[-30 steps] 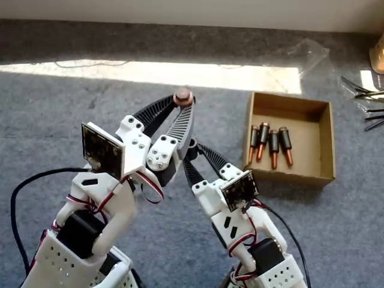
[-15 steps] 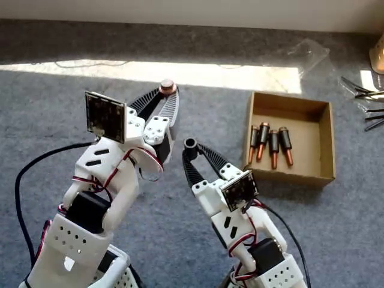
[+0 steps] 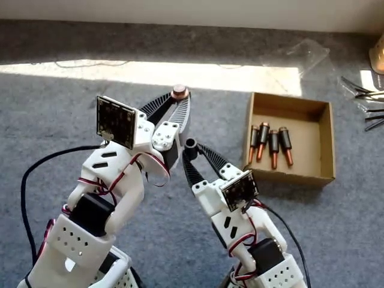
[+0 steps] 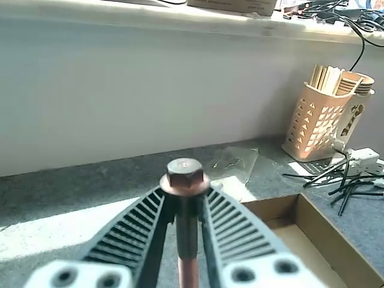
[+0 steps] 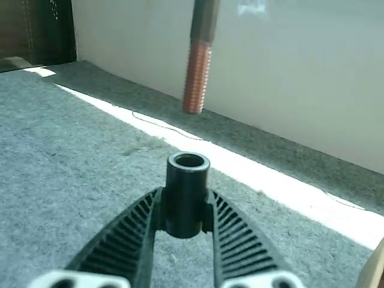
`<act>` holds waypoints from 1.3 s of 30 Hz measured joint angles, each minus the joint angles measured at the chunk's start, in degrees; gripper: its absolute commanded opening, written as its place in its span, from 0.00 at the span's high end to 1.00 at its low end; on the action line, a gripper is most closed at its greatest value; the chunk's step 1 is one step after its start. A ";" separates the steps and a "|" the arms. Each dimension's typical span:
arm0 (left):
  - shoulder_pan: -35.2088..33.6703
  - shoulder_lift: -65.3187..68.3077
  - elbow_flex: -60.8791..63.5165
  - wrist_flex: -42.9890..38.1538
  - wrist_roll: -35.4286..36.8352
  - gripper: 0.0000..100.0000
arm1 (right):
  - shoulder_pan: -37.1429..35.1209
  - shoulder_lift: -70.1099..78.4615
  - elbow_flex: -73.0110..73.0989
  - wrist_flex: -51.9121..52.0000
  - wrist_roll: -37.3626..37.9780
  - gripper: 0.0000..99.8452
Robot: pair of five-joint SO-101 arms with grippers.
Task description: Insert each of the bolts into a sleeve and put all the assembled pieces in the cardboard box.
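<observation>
Bolt, pinched upright in the left end effector, hangs above and beyond the sleeve the right end effector clamps.

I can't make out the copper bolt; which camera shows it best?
The left wrist view: the bolt stands close up, head and shank, in the left hand. The right wrist view shows its threaded end; the high view, just its head.

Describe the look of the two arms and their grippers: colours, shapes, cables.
The left arm and right arm are white plastic with black motors and red, white and black wires. A black cable runs to the left one. The left gripper and right gripper have black ribbed, tapering fingers.
</observation>
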 measured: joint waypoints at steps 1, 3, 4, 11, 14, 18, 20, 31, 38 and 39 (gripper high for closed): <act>0.00 0.00 0.18 0.00 0.00 0.99 | 0.00 0.00 0.00 0.00 0.00 0.99; -0.09 -0.18 2.02 0.00 0.00 0.99 | 0.00 0.00 0.00 0.00 0.00 0.99; -0.18 -0.88 3.34 0.00 0.00 0.99 | 0.00 0.00 0.00 0.00 0.00 0.99; 0.09 -8.44 8.09 -2.46 0.00 0.99 | 0.00 0.00 0.00 0.00 0.00 0.99; 0.44 -8.62 8.44 -2.64 0.00 0.99 | 0.00 0.00 0.00 0.00 0.00 0.99; 0.35 -9.14 8.44 -3.25 0.00 0.99 | 0.00 0.00 0.00 0.00 0.00 0.99; 1.23 -9.23 8.44 -3.25 0.00 0.99 | 0.00 0.00 0.00 0.00 0.00 0.99; 4.04 -9.41 10.29 -3.43 0.00 0.99 | 0.00 0.00 0.00 0.00 0.00 0.99; 3.87 -9.41 10.29 -3.43 0.00 0.99 | 0.00 0.00 0.00 0.00 0.00 0.99; 3.96 -9.41 10.29 -3.43 0.00 0.99 | 0.00 0.00 0.00 0.00 0.00 0.99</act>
